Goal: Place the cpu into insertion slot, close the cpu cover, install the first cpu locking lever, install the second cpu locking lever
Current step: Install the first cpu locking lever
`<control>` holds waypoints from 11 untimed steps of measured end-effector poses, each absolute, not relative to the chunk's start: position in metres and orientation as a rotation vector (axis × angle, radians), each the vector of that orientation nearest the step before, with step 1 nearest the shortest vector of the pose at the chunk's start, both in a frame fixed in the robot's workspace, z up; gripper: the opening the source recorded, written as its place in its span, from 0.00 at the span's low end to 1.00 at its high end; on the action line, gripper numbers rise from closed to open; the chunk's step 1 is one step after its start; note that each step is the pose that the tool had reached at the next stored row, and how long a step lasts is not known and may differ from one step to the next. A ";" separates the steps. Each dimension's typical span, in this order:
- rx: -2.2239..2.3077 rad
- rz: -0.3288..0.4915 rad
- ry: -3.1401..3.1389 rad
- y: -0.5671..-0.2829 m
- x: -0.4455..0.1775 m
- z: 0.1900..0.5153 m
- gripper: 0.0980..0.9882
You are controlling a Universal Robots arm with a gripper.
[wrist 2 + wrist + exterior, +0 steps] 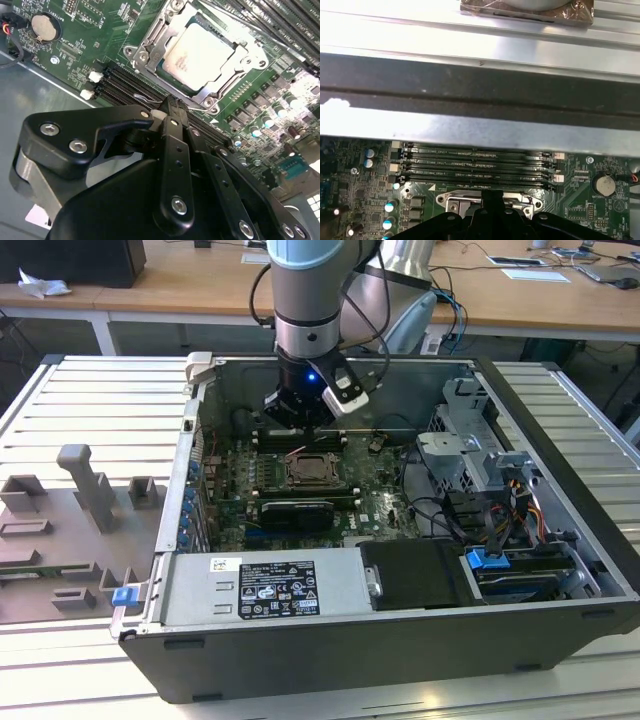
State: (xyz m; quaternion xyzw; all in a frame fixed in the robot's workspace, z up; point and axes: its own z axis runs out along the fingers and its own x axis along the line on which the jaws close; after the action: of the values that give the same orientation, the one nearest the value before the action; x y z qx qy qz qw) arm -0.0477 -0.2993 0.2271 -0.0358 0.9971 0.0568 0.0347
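The cpu (200, 57) lies flat in the insertion slot (313, 472), its pale metal top showing. The silvery cpu cover (150, 42) is down around it, framing the chip. A thin wire locking lever (145, 97) slants up from the socket's edge over the black memory slots. My gripper (172, 107) hangs just above that edge, fingers together and the lever at their tips. In the first wrist view the gripper (489, 197) sits over the socket's metal frame (450, 202). In the exterior view the gripper (300, 420) is inside the open case, just behind the socket.
Long memory slots (475, 160) lie between the socket and the case wall (470, 85). A coin battery (42, 26) sits off to one side. A power supply (270, 585), a drive cage (480, 460) with cables and a grey fixture (70, 530) surround the board.
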 end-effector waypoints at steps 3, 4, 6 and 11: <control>-0.109 0.181 3.065 -0.299 -0.047 0.226 0.01; -0.108 0.184 3.065 -0.298 -0.046 0.225 0.01; -0.108 0.185 3.065 -0.297 -0.045 0.225 0.01; -0.108 0.185 3.065 -0.297 -0.045 0.225 0.01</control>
State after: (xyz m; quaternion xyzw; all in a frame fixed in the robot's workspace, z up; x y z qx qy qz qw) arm -0.0454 -0.2971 0.2249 -0.0353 0.9970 0.0602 0.0345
